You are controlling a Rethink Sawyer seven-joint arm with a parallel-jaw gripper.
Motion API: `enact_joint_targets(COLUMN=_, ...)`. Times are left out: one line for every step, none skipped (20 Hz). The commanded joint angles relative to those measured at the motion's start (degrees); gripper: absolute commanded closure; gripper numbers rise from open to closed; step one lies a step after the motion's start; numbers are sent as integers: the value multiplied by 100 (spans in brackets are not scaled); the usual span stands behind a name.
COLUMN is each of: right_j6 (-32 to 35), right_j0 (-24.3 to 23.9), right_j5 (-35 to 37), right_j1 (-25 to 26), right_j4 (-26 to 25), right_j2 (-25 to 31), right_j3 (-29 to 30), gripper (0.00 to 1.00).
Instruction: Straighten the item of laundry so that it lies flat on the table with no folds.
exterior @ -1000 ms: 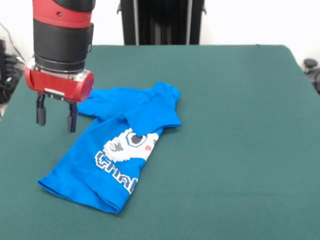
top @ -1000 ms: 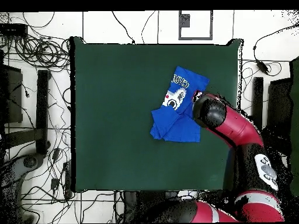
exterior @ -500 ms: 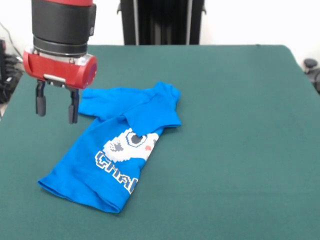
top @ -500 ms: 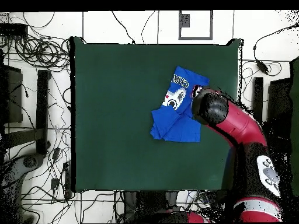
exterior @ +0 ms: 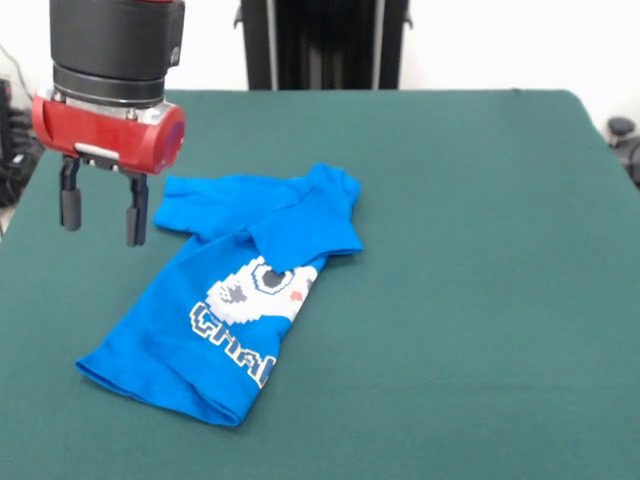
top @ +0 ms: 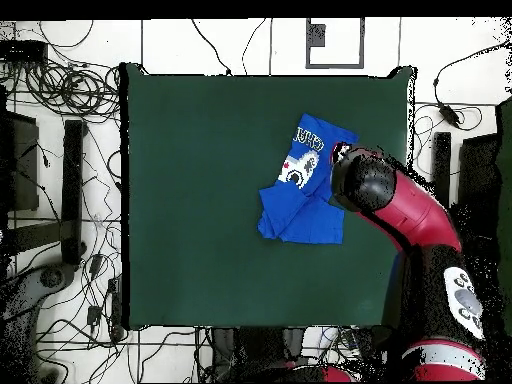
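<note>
We are looking first at the T-shirt (exterior: 235,300), which is lying crumpled on the table (exterior: 480,250): its nearest part, the hem end with the white print, is sitting below and to one side of the jaws, and its doubled-over upper part is bunching just beside them. The gripper (exterior: 97,212) is hanging above the cloth's edge with its jaws parted and holding nothing.

We are judging the step in hand to be picking a grasp point. To do it well, we would be lowering onto a single top layer at the folded flap beside the jaws, pinching only that layer, then drawing it outward and low so the fold opens without dragging the whole shirt.

Farther off, in the overhead view the arm is covering the gripper and part of the shirt's edge, so we cannot tell how the layers stack there.
</note>
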Motion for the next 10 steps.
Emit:
enact_joint_targets(right_j6=1178, right_j0=133, right_j5=212, right_j1=304, right_j4=167, right_j2=625, right_j3=311, gripper=0)
enact_joint_targets(right_j6=1147, right_j0=133, right_j5=215, right_j1=288, right_j4=145, right_j2=646, right_j3=333, gripper=0)
enact_joint_targets(right_j6=1156, right_j0=158, right_j5=219, right_j1=260, right_j4=136, right_j2=634, right_j3=368, gripper=0)
enact_joint_targets(right_j6=1181, right_j0=187, right_j5=228, right_j1=246, right_j4=145, right_j2=625, right_j3=387, gripper=0)
enact_joint_targets(right_j6=1211, right_j0=217, right_j5=215, right_j1=207, right_j4=150, right_j2=617, right_j3=438, gripper=0)
enact_joint_targets(right_j6=1242, right_j0=246, right_j5=202, right_j1=169, right_j4=154, right_j2=609, right_j3=490, gripper=0)
enact_joint_targets(right_j6=1238, right_j0=240, right_j5=202, right_j1=135, right_j4=158, right_j2=649, right_j3=535, gripper=0)
enact_joint_targets(right_j6=1234, right_j0=235, right_j5=202, right_j1=101, right_j4=163, right_j2=688, right_j3=580, gripper=0)
enact_joint_targets(right_j6=1238, right_j0=226, right_j5=230, right_j1=75, right_j4=184, right_j2=728, right_j3=619, gripper=0)
enact_joint_targets(right_j6=1256, right_j0=223, right_j5=207, right_j1=51, right_j4=198, right_j2=760, right_j3=666, gripper=0)
